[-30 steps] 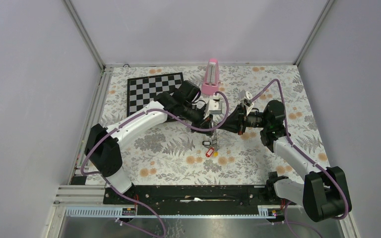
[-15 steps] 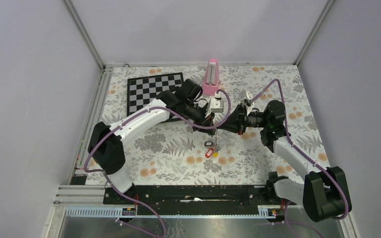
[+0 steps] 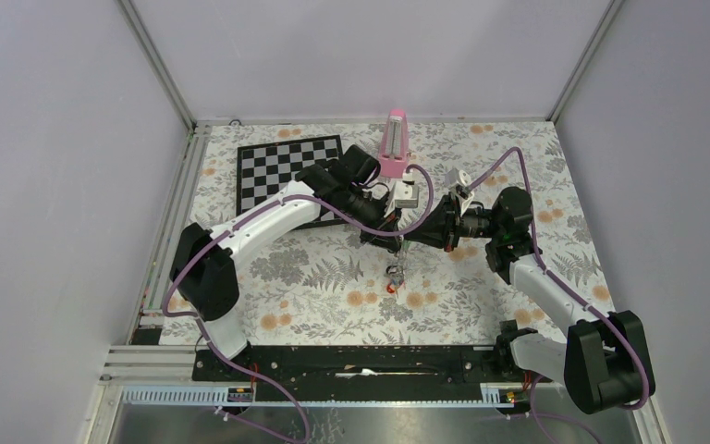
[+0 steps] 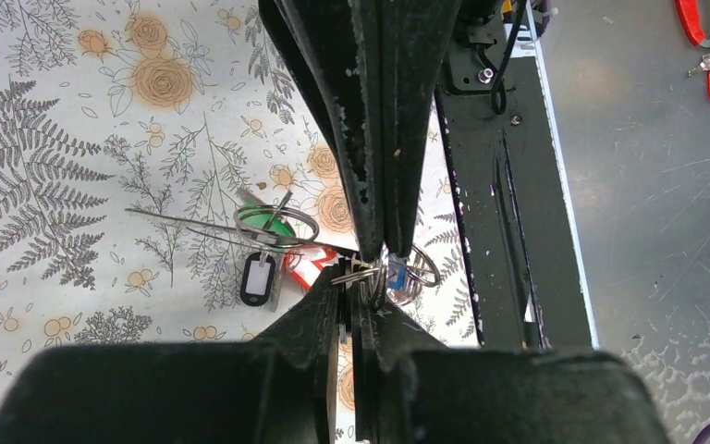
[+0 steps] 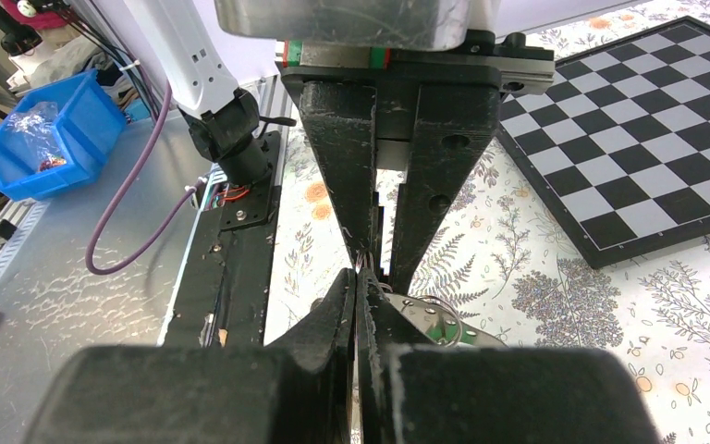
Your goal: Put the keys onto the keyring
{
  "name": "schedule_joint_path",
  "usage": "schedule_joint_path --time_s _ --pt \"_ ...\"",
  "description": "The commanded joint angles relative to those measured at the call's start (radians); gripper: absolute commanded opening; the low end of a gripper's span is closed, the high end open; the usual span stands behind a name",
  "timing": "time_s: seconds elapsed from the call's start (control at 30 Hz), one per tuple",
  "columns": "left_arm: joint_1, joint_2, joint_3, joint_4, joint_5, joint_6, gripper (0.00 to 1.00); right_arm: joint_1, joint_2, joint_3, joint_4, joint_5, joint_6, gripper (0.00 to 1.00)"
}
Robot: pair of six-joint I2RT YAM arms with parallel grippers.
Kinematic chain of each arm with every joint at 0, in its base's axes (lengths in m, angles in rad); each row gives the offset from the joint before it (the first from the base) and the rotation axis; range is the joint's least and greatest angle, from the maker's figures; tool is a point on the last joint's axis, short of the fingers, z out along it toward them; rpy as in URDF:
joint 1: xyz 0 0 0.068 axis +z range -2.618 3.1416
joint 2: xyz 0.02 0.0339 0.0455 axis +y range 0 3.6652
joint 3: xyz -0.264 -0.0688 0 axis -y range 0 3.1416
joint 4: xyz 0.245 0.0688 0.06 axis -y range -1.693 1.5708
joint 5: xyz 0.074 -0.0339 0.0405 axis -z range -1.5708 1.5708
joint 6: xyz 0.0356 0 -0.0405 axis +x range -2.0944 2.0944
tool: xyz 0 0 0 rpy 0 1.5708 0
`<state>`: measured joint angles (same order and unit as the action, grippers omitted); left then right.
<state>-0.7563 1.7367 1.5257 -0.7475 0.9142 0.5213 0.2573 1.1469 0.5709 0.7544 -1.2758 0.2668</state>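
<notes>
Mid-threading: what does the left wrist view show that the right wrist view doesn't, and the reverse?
Only left wrist: the black tag, the red tag, a blue tag at the claw tips, and the thin keyring wire. Only right wrist: the chessboard and a blue bin. Both: the left claw and right claw shut, tip to tip, over the floral cloth, with the green tag beneath.
</notes>
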Motion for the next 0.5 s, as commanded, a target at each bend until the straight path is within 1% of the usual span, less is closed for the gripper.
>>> schedule_joint_path --time_s 0.0,0.2,0.33,0.47 --pt "-0.006 -0.033 0.038 0.018 0.027 0.030 0.00 0.003 -0.020 0.014 0.064 -0.008 -0.007 0.00" --pt "-0.005 -0.038 0.052 -0.006 0.008 0.044 0.00 0.003 -0.019 0.017 0.045 -0.007 -0.020 0.00" --pt "-0.006 -0.035 0.060 -0.009 0.002 0.039 0.05 0.003 -0.017 0.018 0.041 -0.007 -0.024 0.00" --pt "-0.006 -0.032 0.065 -0.009 -0.002 0.027 0.06 0.003 -0.018 0.018 0.039 -0.007 -0.024 0.00"
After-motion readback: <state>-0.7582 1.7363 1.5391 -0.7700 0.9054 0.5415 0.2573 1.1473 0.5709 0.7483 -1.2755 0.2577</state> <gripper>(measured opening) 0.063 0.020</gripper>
